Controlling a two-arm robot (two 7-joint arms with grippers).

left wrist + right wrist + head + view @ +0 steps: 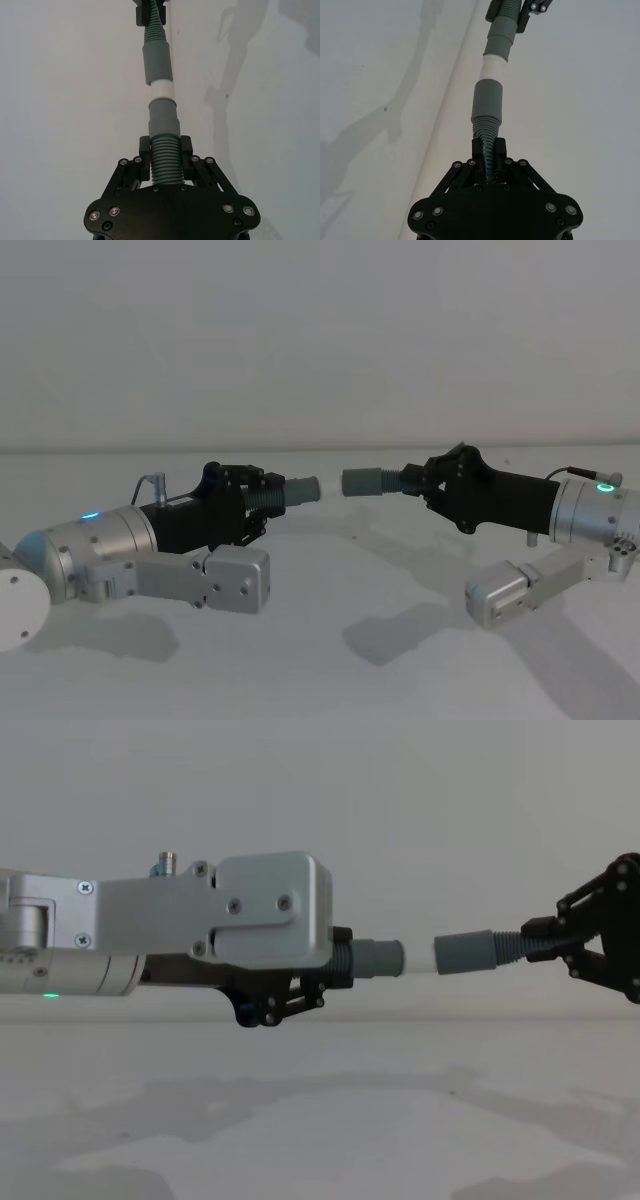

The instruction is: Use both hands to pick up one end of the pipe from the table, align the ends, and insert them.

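Note:
Both pieces of the pipe are held in the air above the table (320,660), pointing at each other. My left gripper (262,498) is shut on the ribbed part of the piece with the white tip (311,487). My right gripper (415,480) is shut on the ribbed hose just behind its smooth grey cuff (362,481). The head view shows no gap between tip and cuff. Seen from the chest, the white tip (418,958) reaches the mouth of the cuff (466,952). In the left wrist view the white tip (162,90) also meets the cuff (157,62), roughly in line.
A plain light wall (320,340) rises behind the table's far edge. The silver camera blocks of the left wrist (235,580) and the right wrist (500,595) are on the near side of the arms, well above the tabletop. Arm shadows lie on the table.

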